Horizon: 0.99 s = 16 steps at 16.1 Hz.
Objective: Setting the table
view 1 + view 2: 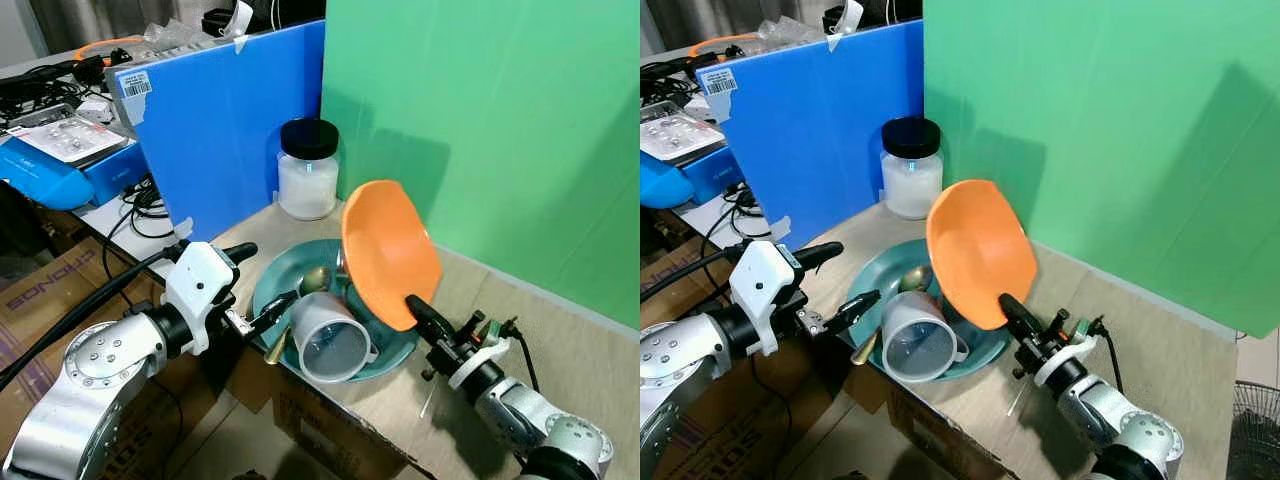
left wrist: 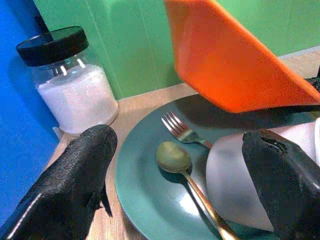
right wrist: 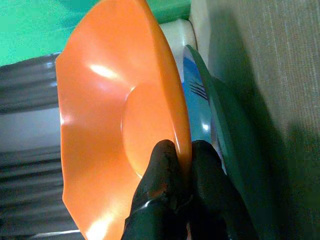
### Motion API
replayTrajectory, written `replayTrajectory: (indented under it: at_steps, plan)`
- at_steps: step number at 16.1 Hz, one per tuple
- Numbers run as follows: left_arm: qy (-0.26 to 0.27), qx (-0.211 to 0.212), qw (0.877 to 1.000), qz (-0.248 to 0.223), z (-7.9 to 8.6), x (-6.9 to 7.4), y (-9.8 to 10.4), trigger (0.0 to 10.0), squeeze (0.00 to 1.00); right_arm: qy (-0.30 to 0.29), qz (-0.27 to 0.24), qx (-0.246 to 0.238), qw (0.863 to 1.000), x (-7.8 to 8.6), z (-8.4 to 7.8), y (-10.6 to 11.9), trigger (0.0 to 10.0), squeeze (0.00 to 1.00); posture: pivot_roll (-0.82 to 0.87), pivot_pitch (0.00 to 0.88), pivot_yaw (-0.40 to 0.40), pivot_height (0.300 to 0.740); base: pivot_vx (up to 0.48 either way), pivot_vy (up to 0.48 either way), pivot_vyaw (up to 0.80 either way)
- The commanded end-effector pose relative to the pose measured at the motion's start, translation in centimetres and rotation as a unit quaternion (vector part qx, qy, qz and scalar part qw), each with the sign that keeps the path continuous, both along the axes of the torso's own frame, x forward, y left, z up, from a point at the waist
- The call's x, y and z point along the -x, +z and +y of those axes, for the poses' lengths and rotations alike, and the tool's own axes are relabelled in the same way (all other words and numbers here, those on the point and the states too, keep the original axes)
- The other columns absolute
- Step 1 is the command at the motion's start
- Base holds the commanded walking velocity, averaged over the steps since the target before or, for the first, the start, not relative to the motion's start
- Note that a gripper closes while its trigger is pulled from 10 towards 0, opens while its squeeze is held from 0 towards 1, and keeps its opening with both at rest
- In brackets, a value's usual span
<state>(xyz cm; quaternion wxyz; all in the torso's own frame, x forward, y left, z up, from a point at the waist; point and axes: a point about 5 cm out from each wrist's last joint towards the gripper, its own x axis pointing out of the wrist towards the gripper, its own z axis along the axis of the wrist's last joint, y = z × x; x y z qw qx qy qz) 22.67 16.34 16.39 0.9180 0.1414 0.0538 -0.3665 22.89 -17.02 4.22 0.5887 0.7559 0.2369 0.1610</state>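
An orange bowl (image 1: 388, 250) is held tilted on edge above the teal plate (image 1: 268, 288), my right gripper (image 1: 418, 309) shut on its lower rim (image 3: 183, 159). On the plate lie a white cup (image 1: 330, 338) on its side, a gold spoon (image 2: 174, 157) and a fork (image 2: 179, 128). My left gripper (image 1: 258, 283) stands open at the plate's left edge, one finger (image 1: 238, 251) above and one finger (image 1: 274, 309) low by the cup. Nothing is between its fingers (image 2: 80, 175).
A glass jar (image 1: 308, 170) with a black lid and white contents stands behind the plate. A blue panel (image 1: 220, 120) and a green backdrop (image 1: 500, 130) wall off the back. Cardboard boxes (image 1: 50, 290) and cables sit at the left. The table's front edge (image 1: 330, 410) is close.
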Motion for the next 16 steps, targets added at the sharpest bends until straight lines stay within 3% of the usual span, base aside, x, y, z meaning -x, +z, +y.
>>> replayTrajectory:
  at_steps: [1,11,12,16]
  plan:
    - [0.002,-0.004,1.0,-0.007,0.1,-0.1,0.2,10.0,0.0,0.259,-0.025,0.237,0.936,-7.0,14.1,12.3,0.0,0.0,0.16,0.0,0.0,0.74,0.0,0.0,0.0]
    - [0.002,-0.004,1.0,-0.007,0.1,-0.1,0.2,10.0,0.0,0.259,-0.025,0.237,0.936,-7.0,14.1,12.3,0.0,0.0,0.16,0.0,0.0,0.74,0.0,0.0,0.0]
    - [0.007,0.004,1.0,-0.02,0.1,-0.8,0.7,10.0,0.0,0.155,-0.119,0.275,0.941,-8.4,10.6,14.5,10.0,1.0,0.14,0.0,0.054,0.74,0.0,0.0,0.0]
    - [0.007,0.004,1.0,-0.02,0.1,-0.8,0.7,10.0,0.0,0.155,-0.119,0.275,0.941,-8.4,10.6,14.5,10.0,1.0,0.14,0.0,0.054,0.74,0.0,0.0,0.0]
